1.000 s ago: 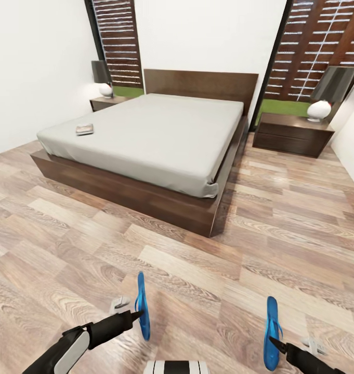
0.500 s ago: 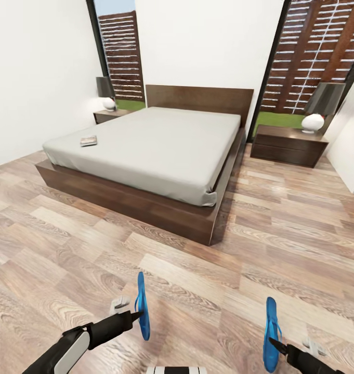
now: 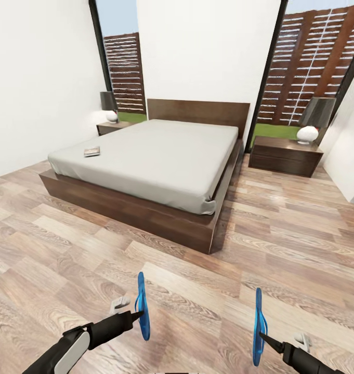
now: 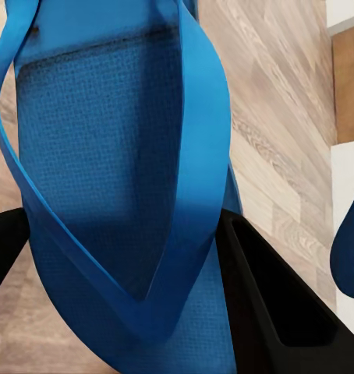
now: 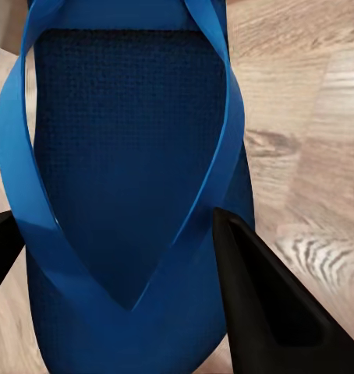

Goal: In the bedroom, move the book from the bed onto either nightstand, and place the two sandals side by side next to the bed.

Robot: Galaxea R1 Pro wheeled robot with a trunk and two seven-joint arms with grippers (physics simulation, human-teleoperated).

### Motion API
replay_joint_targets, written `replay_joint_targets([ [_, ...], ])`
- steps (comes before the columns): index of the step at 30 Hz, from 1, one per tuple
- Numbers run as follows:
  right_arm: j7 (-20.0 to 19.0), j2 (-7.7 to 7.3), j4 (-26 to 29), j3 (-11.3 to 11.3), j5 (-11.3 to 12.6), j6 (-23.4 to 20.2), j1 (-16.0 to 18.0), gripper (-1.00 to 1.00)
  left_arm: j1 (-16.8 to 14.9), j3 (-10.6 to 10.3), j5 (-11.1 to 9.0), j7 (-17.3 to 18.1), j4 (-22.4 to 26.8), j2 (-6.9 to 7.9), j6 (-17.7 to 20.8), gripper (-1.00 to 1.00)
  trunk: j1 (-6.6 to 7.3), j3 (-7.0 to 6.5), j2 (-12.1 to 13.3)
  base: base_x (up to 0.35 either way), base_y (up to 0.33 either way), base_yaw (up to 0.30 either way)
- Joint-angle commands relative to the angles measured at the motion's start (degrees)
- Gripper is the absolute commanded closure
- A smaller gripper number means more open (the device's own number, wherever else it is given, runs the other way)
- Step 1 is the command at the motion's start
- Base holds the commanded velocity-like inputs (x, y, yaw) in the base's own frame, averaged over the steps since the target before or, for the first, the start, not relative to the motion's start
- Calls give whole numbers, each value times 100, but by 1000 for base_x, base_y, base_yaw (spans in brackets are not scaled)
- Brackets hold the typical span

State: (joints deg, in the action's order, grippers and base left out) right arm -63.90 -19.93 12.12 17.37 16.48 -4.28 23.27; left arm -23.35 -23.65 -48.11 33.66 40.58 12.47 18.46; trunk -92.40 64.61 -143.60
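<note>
Each of my grippers carries a bright blue sandal edge-up over the plank floor. My left gripper (image 3: 137,315) is shut on one sandal (image 3: 142,306), seen close in the left wrist view (image 4: 122,179). My right gripper (image 3: 262,337) is shut on the other sandal (image 3: 257,324), which shows large in the right wrist view (image 5: 130,171). Ahead stands the bed (image 3: 156,150) with its grey mattress and dark frame. The book (image 3: 92,151) lies near the mattress's left edge. A nightstand (image 3: 284,155) sits to the right of the bed, another nightstand (image 3: 112,127) to its left by the wall.
Each nightstand bears a lamp with a white base, the right lamp (image 3: 309,122) and the left lamp (image 3: 109,106). Tall dark-framed windows (image 3: 312,62) flank the headboard. White walls close in on both sides. Open wood floor (image 3: 197,280) lies between me and the bed's foot.
The whole view has tilted up and drawn back, so the bed sits lower and smaller. The right sandal has shifted a little leftward. Both grippers keep their hold.
</note>
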Motion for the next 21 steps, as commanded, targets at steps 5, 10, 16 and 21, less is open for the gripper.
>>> replay_joint_targets([
  [5,8,2,-8,-15,48,13,2,100,-3,-4,-47,13,3,15,35,100,14,-107,5,0,0,0],
  [10,31,34,-8,-21,44,22,2,100,-3,-8,-41,6,4,10,35,100,27,-217,12,0,0,0],
  [16,184,48,-16,-26,6,43,2,100,-3,-53,5,-7,2,4,35,100,42,-350,20,0,0,0],
  [21,1457,102,-16,-35,-18,50,2,100,-1,-238,603,-32,-104,2,-25,100,55,-461,26,0,0,0],
])
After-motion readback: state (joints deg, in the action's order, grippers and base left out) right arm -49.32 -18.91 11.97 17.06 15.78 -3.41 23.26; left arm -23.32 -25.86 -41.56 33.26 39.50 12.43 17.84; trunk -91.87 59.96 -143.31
